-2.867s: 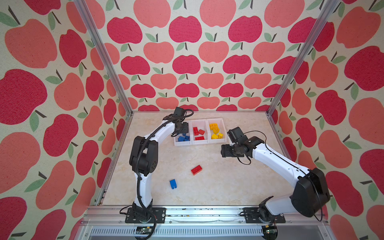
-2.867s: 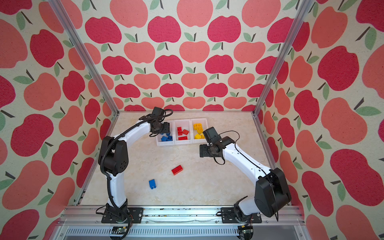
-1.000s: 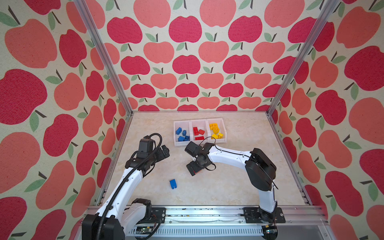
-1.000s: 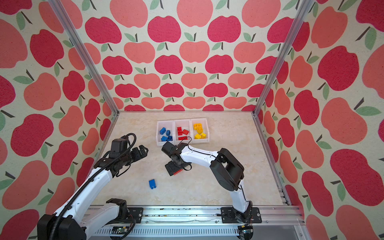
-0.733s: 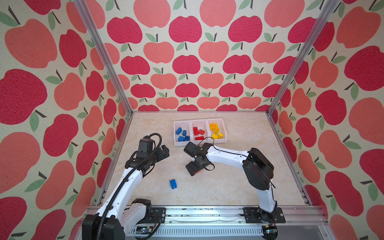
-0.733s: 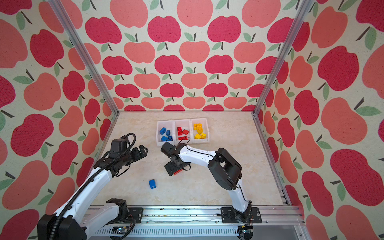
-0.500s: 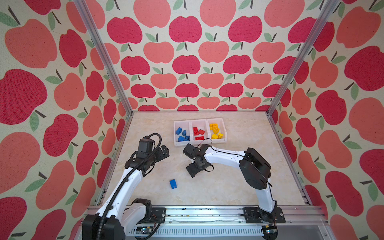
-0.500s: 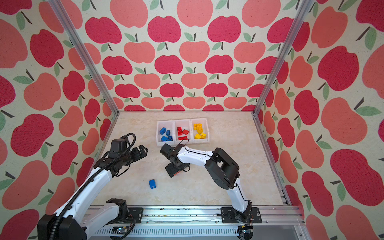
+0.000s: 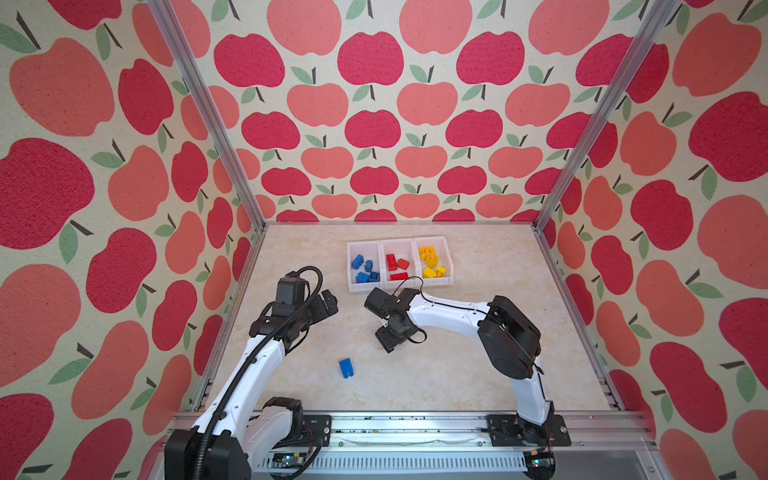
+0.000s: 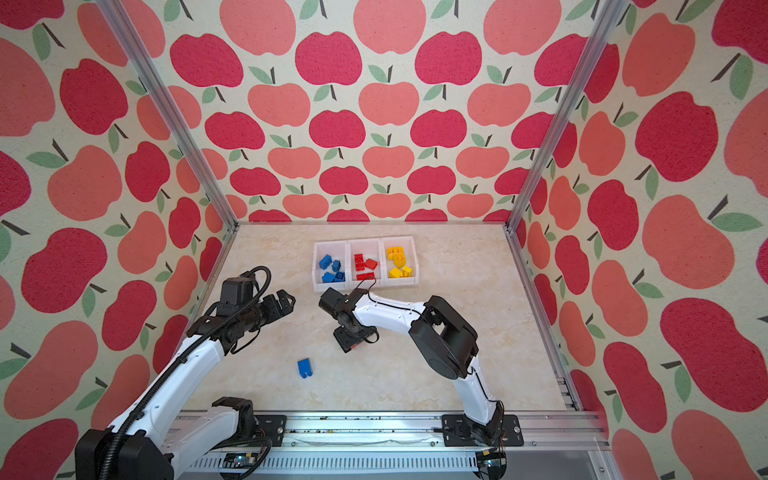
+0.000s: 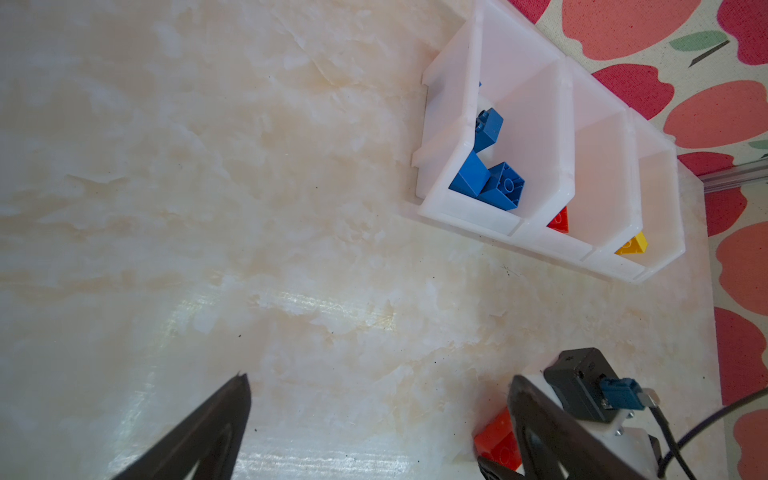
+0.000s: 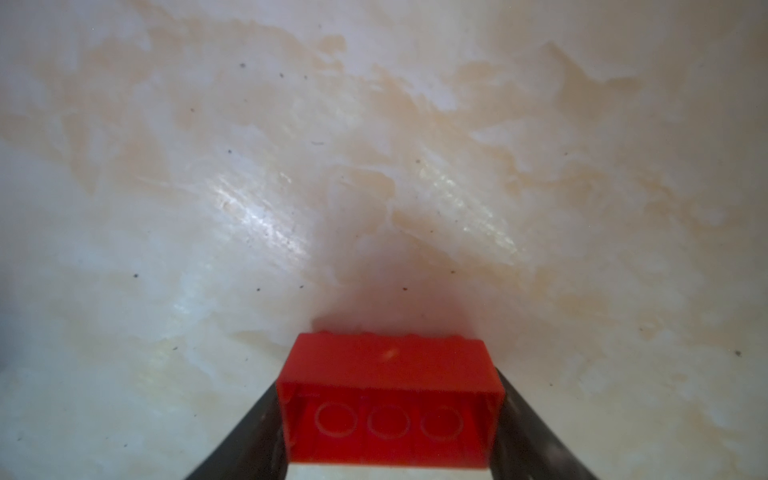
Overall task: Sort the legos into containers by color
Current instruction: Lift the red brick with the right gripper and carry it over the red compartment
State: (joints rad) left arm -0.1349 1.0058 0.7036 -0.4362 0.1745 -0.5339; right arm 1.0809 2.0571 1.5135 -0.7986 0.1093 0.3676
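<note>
red brick (image 12: 390, 390), blue brick (image 9: 345, 368), white bins (image 9: 360, 250), apple-print walls (image 9: 374, 124)

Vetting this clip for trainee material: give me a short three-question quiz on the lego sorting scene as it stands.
1. True or false: the left gripper is closed on a lego.
2. What colour is the lego between the fingers of the right gripper? A blue, B red, C yellow.
3. Fill in: one loose lego lies untouched on the table; its colour is ____.
Key: 1 false; 2 B; 3 blue.
</note>
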